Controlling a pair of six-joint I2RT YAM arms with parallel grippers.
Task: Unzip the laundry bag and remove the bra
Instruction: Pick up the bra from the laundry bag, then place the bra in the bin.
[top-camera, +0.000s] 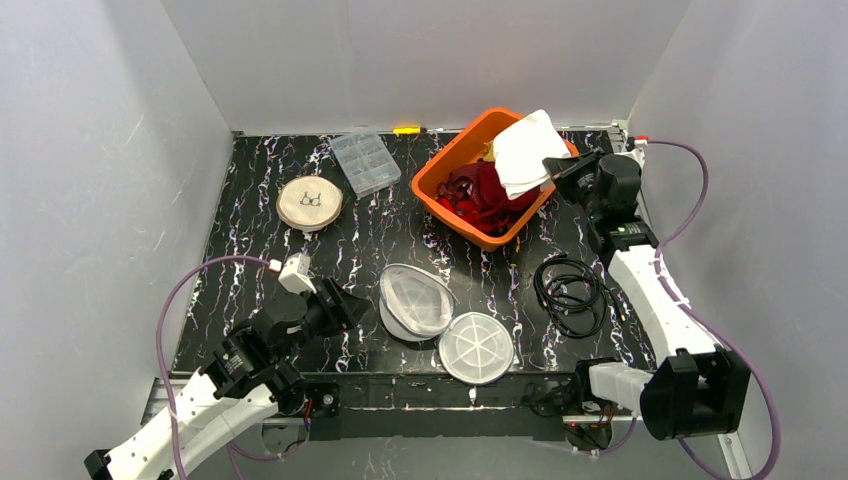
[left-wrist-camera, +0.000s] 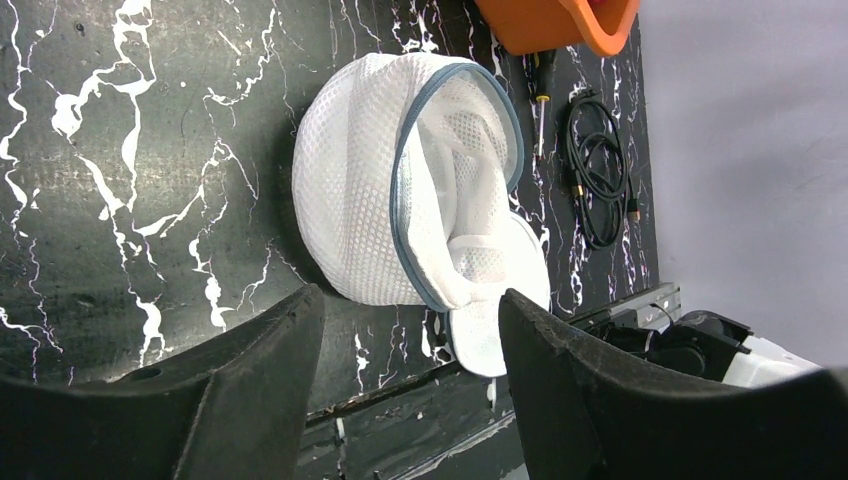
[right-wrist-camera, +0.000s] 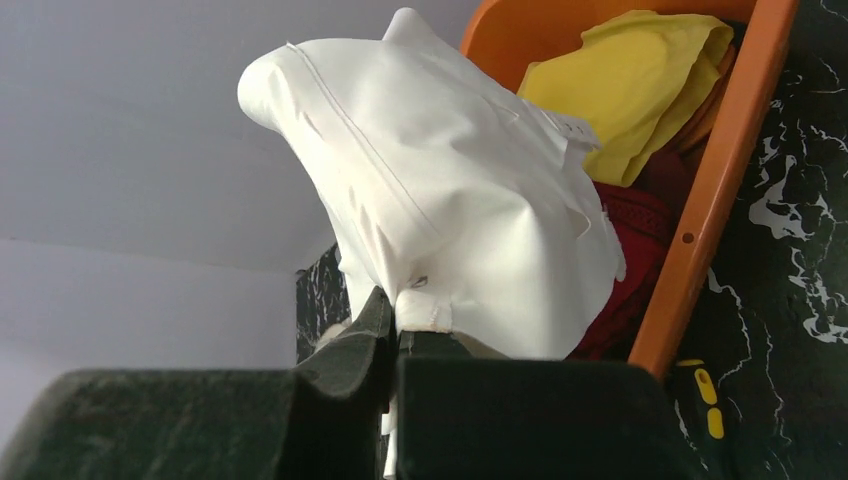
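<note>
Bra, white, hangs over the orange basket, pinched tight by the right pincer; left pincer sits spread wide, far from it.

The desk is showing a glossy black marble-look top with white veins. The laundry bag is looking like white open-mesh cloth, edged in smooth grey trim. The bra is appearing as smooth, matt white fabric with fine stitching. The basket is looking like smooth orange plastic, holding textured red cloth and soft yellow cloth.
</note>
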